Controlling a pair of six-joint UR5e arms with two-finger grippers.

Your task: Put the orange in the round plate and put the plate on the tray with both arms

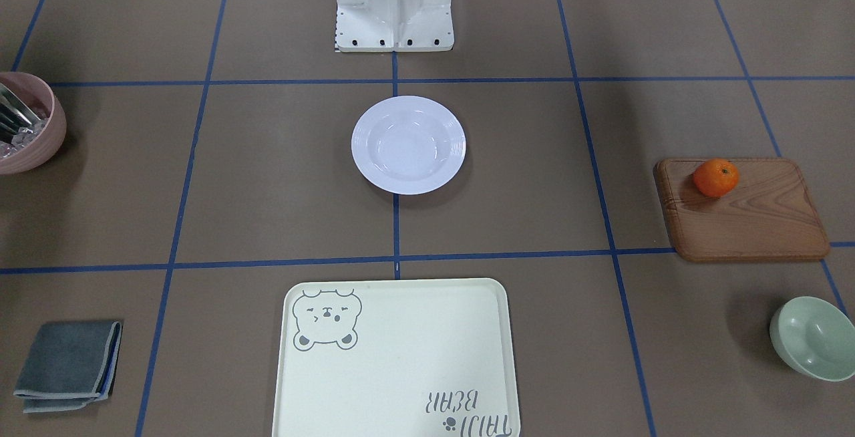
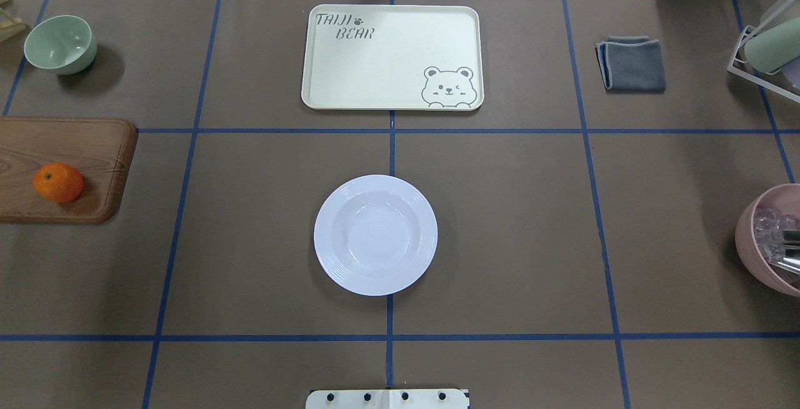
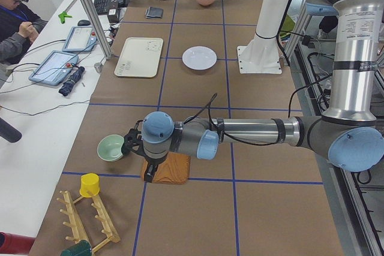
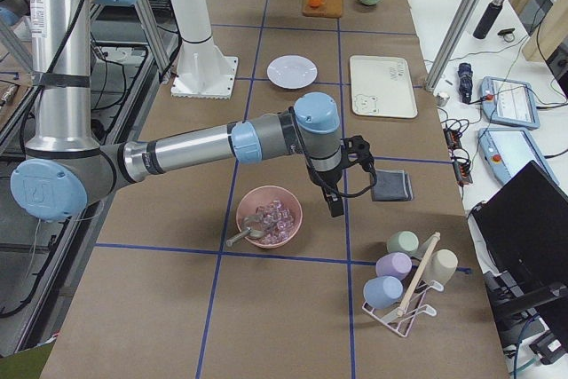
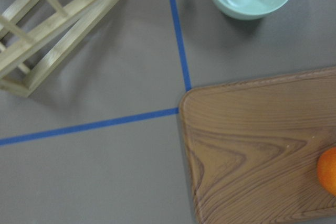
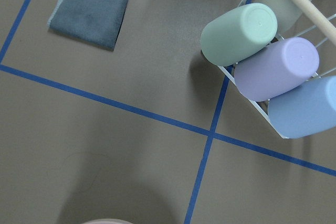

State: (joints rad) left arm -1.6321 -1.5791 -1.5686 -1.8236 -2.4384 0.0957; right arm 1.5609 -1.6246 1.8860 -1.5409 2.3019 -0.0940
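The orange point(image 2: 58, 182) rests on a brown wooden board point(image 2: 62, 146) at the table's left edge; the left wrist view catches its edge point(image 5: 328, 171). The white round plate point(image 2: 375, 234) sits empty at the table's centre, in front of the robot base. Beyond it lies the cream tray point(image 2: 392, 59) with the bear drawing, nothing on it. My left gripper point(image 3: 129, 144) hangs above the board's outer end, near the mint bowl; I cannot tell whether it is open or shut. My right gripper point(image 4: 359, 153) hovers between the pink bowl and the grey cloth, state unreadable too.
A mint-green bowl point(image 2: 60, 44) stands beyond the board. On the right side are a folded grey cloth point(image 2: 632, 63), a pink bowl point(image 2: 759, 240) holding ice and a utensil, and a cup rack point(image 6: 262, 51). A wooden rack with a yellow cup point(image 5: 47, 40) stands at the left end.
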